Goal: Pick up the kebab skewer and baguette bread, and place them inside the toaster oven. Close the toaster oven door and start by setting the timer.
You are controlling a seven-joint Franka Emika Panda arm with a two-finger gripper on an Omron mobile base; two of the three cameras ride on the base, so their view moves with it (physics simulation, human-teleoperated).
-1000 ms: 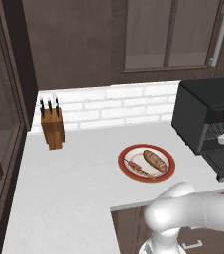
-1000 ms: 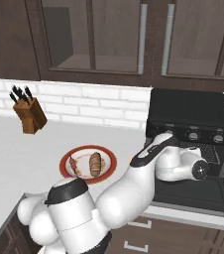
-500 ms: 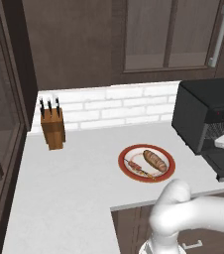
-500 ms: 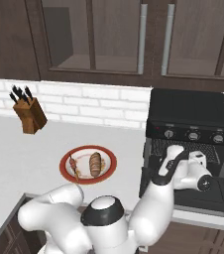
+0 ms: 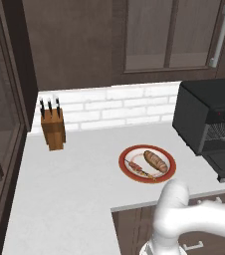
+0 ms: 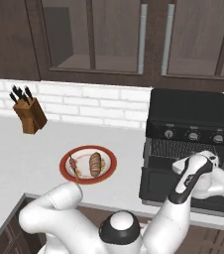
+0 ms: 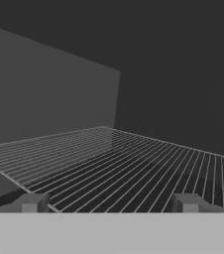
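The kebab skewer (image 6: 75,166) and the baguette bread (image 6: 94,163) lie side by side on a red-rimmed plate (image 6: 64,159) on the counter; they are also seen as skewer (image 5: 137,168) and baguette (image 5: 155,161). The black toaster oven (image 6: 191,111) stands to the right, its door (image 6: 156,186) folded down open. I cannot tell which of the three small dials (image 6: 193,135) is the timer. My hand (image 6: 217,181) hangs in front of the oven mouth. My gripper (image 7: 109,203) is open and empty, just above the wire rack (image 7: 134,163) inside.
A wooden knife block (image 5: 53,128) stands at the back left by the white brick wall. Dark upper cabinets (image 6: 143,39) hang above the counter (image 5: 74,189). The counter's front edge steps forward to the left of the plate.
My arm has swung right and lower, bringing the hand down in front of the open oven. Plate, skewer and baguette have not moved.
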